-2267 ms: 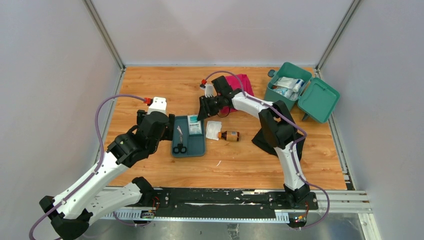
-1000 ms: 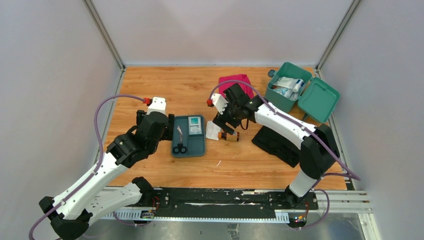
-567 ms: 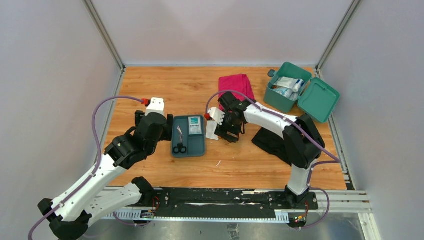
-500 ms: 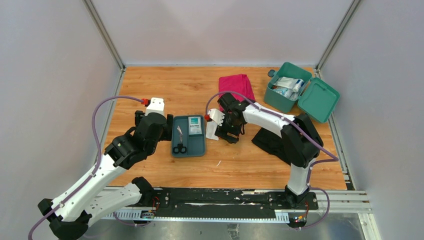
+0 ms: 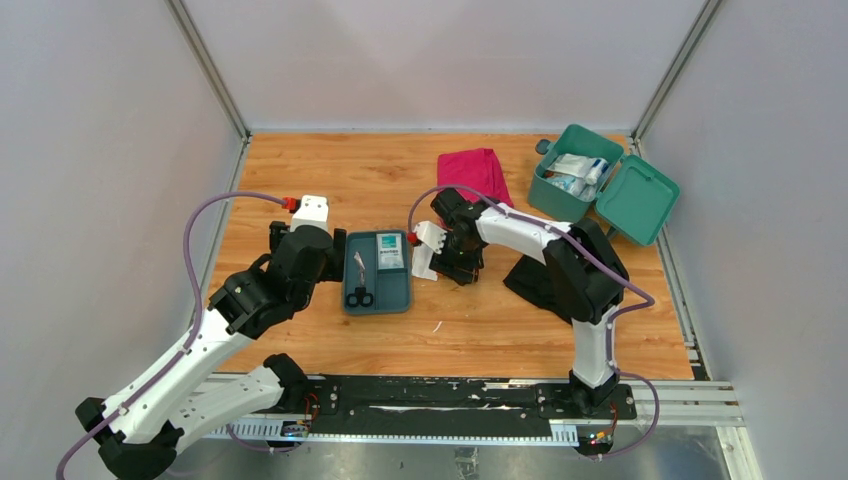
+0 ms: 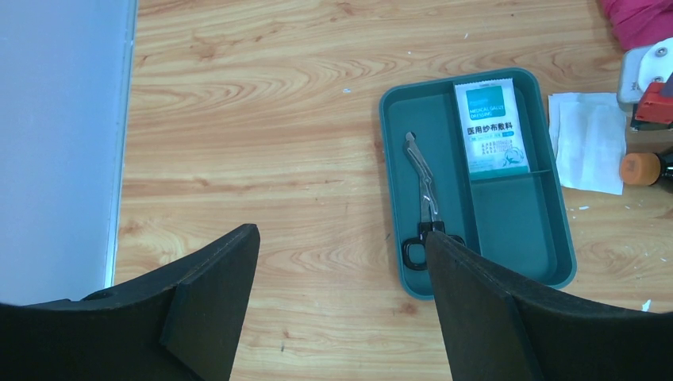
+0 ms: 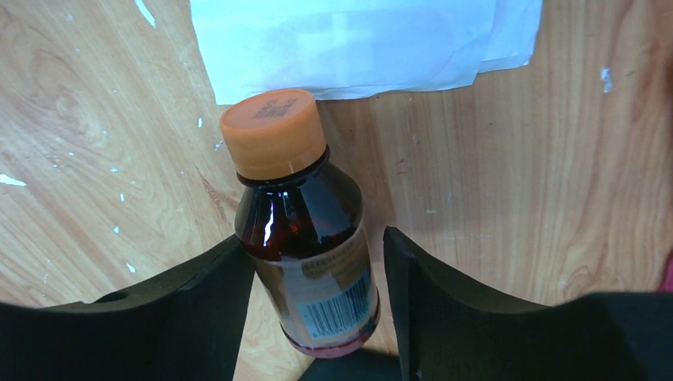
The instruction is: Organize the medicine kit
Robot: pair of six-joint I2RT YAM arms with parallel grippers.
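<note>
A brown medicine bottle (image 7: 309,230) with an orange cap (image 7: 274,131) lies on the wooden table, its cap against a white gauze sheet (image 7: 357,40). My right gripper (image 7: 317,294) is open and straddles the bottle's body, with a small gap at the right finger. In the top view the right gripper (image 5: 462,268) hides the bottle. The teal tray (image 5: 392,290) holds scissors (image 5: 358,280) and a dressing packet (image 5: 388,250). My left gripper (image 6: 341,302) is open and empty, above bare wood left of the tray (image 6: 516,214).
An open green kit box (image 5: 575,185) with supplies stands at the back right, its lid (image 5: 636,200) folded out. A pink cloth (image 5: 473,168) lies behind the right gripper. A black cloth (image 5: 545,280) lies under the right arm.
My right gripper has moved from the dressing packet in the tray to the right, toward me and down over the bottle, jaws now on either side of it. The left arm has barely moved.
</note>
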